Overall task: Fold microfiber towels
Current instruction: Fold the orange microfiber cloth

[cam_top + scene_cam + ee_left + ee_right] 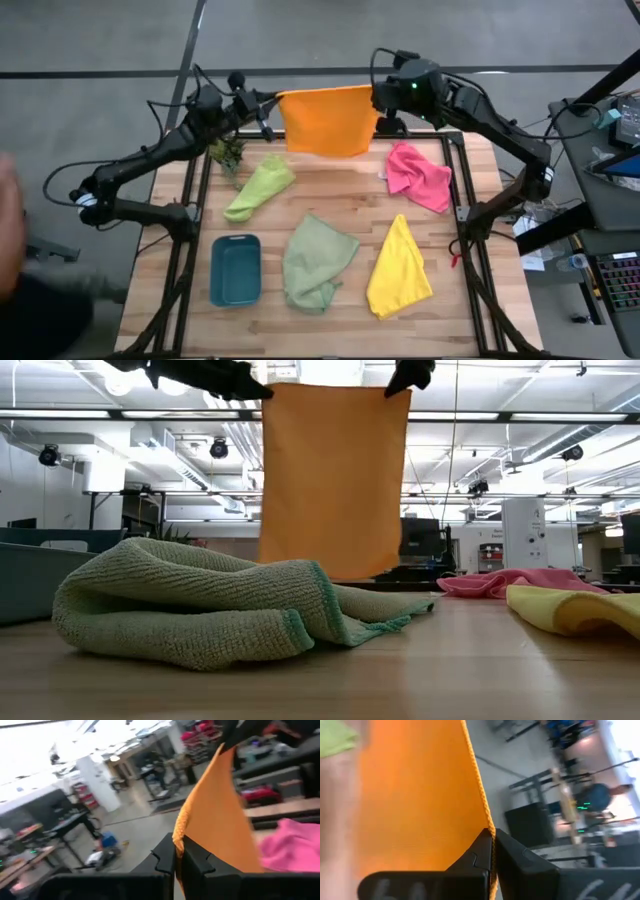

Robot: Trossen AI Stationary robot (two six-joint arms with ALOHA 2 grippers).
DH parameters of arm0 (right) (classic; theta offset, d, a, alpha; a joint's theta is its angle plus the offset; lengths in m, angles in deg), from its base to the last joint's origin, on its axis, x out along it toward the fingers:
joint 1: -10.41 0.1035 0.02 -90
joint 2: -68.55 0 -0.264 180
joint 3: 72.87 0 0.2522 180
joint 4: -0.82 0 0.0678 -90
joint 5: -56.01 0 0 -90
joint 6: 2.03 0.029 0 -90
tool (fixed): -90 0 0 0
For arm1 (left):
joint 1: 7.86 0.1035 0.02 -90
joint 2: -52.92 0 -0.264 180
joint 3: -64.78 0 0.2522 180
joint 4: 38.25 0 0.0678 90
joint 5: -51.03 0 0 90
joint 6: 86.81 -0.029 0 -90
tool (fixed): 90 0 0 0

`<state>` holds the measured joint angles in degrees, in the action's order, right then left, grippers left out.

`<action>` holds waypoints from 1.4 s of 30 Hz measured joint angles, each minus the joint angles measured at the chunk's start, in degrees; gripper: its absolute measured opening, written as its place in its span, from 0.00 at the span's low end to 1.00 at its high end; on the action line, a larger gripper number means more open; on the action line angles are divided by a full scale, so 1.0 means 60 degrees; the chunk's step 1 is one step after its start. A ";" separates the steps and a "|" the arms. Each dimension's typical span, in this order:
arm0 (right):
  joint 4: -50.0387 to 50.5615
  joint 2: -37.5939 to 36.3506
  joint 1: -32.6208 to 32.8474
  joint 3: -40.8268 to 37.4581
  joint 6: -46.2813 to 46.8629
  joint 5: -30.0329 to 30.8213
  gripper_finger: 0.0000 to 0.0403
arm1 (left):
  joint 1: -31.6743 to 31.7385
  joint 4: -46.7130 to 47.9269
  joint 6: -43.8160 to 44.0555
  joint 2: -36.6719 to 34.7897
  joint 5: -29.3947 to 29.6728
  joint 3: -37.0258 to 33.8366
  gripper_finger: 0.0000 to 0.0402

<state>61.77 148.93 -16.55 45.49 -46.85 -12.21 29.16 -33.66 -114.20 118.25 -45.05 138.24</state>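
Observation:
The orange towel [326,120] hangs spread out above the table's far edge, held at its two upper corners. My left gripper [272,100] is shut on its left corner, my right gripper [378,98] on its right corner. In the low view the orange towel [333,480] hangs flat, its lower edge behind the sage towel. On the table lie the lime green towel [260,187], the pink towel [418,174], the pale sage green towel [318,262] and the yellow towel [400,270], each crumpled or loosely bunched. My left gripper pinches the orange towel's upper left corner [178,839] between its two fingers, coming level from the table's left side. The towel hangs down from it, drawn flat toward the other gripper. My right gripper pinches the upper right corner at the hemmed edge [491,836] between its two fingers, coming from the right and slanting down. The towel hangs below it, lifted off the table.
A teal tray [236,268] sits near the front left. A small potted plant [228,156] stands at the far left, close under my left arm. The sage towel [220,600] fills the low view's foreground. Equipment stands right of the table.

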 joint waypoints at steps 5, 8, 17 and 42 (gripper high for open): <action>0.1719 -0.0016 0.0200 0.0004 0.1781 -0.1444 0.02 | -0.0338 0.1242 0.0225 -0.0273 -0.0237 -0.0366 0.00; 0.2841 -0.0007 0.0500 -0.0147 0.2865 -0.2760 0.02 | -0.0622 0.2137 0.0539 -0.0360 -0.0698 -0.0540 0.00; 0.3787 0.0007 0.2644 -0.1364 0.5026 -0.3406 0.02 | -0.2209 0.3074 0.1276 -0.0678 -0.1891 -0.1668 0.00; -0.0402 0.0055 0.6499 -0.6332 0.8824 -0.3461 0.02 | -0.6186 0.2473 0.4292 0.0667 -0.1109 -0.3206 0.00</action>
<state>59.36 149.26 22.45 7.50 6.09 -32.97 -7.95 -18.82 -88.44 122.25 -51.71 119.01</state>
